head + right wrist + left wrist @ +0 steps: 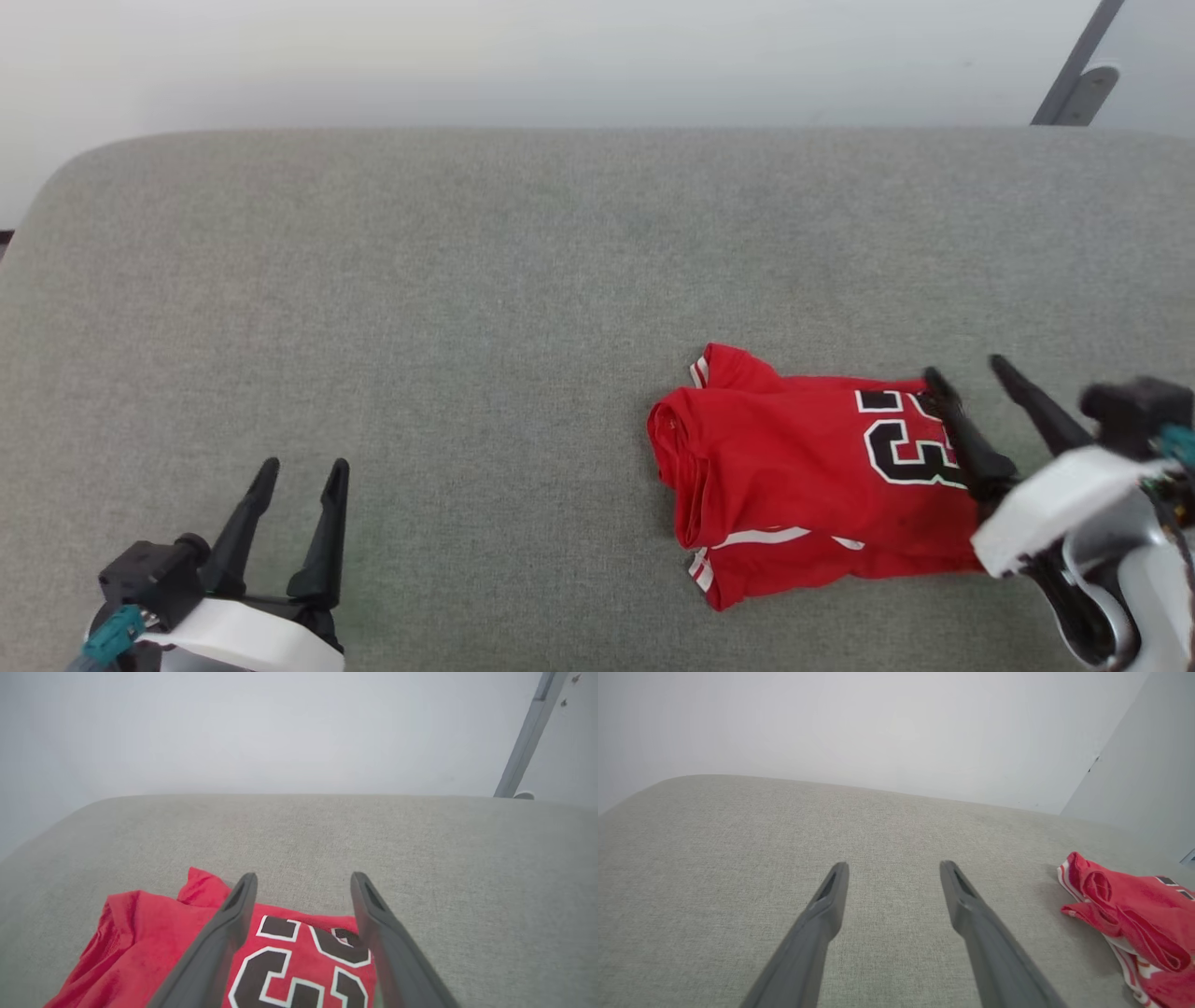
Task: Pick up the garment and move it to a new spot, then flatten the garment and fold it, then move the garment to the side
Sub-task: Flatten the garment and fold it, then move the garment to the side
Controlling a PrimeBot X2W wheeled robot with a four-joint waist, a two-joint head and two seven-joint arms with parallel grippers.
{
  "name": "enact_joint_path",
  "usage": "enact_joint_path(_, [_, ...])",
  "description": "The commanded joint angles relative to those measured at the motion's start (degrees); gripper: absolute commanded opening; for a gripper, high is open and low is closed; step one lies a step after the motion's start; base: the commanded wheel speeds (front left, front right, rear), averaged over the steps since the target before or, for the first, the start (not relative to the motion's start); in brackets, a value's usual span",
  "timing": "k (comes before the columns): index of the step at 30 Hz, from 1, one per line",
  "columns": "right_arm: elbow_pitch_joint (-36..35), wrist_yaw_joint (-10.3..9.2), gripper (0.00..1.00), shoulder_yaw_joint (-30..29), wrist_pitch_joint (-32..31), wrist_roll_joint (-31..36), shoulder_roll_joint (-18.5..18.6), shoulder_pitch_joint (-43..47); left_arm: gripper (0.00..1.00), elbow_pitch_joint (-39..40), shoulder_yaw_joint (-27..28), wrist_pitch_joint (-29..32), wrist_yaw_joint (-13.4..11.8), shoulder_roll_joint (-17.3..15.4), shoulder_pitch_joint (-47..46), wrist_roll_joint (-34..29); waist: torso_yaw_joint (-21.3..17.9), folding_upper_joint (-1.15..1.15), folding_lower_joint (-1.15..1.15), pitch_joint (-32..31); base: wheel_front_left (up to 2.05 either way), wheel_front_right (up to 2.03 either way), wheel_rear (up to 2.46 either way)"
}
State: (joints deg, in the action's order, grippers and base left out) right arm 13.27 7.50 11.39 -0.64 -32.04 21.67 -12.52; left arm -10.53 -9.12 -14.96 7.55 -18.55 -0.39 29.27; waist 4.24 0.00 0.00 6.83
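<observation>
The garment (803, 476), a red jersey with black white-outlined numbers and white striped trim, lies folded on the grey cushion at the right. My right gripper (966, 369) stands open above the garment's right end, fingers spread over the printed numbers (299, 961) with nothing between them. In the left wrist view the garment (1129, 914) shows as a bunched red fold at the right edge. My left gripper (303, 465) is open at the lower left, well away from the garment, over bare cushion (892, 896).
The wide grey cushion (467, 280) stretches left and back from the garment, ending at a pale wall. A grey metal post (1074, 75) leans at the far right corner. The cushion's rounded left corner (56, 187) drops off.
</observation>
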Motion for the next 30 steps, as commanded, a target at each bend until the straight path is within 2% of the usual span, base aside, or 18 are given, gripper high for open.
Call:
enact_joint_path(1, [0.98,-0.03,1.0,-0.95,2.84,0.61,-0.43,1.22,1.0,-0.2,0.06,-0.31,-0.14,0.24,0.13,0.56,-0.11,0.0,0.0,-0.91,0.0,0.0,0.0])
enact_joint_path(5, [3.05,-0.03,1.0,-4.73,10.48,1.79,-1.86,4.83,1.0,-0.64,0.74,-0.31,-0.14,0.97,1.46,0.14,0.06,0.0,0.0,-3.09,0.0,0.0,0.0])
enact_joint_path(10, [1.2,-0.03,1.0,-6.83,12.94,5.75,-3.36,9.32,1.0,0.87,2.37,-0.31,-0.14,0.96,3.1,-1.03,-0.18,0.0,0.0,-3.92,0.0,0.0,0.0])
enact_joint_path(21, [-9.01,-0.03,1.0,-12.18,11.32,10.91,-7.46,16.51,1.0,3.97,6.12,-0.31,-0.14,0.28,7.99,-1.55,-0.82,0.0,0.0,-4.07,0.0,0.0,0.0])
enact_joint_path(30, [-17.17,-0.03,1.0,-16.55,7.54,11.93,-10.61,22.54,1.0,9.52,9.14,-0.31,-0.14,1.82,13.46,-3.33,-0.55,0.0,0.0,-4.08,0.0,0.0,0.0])
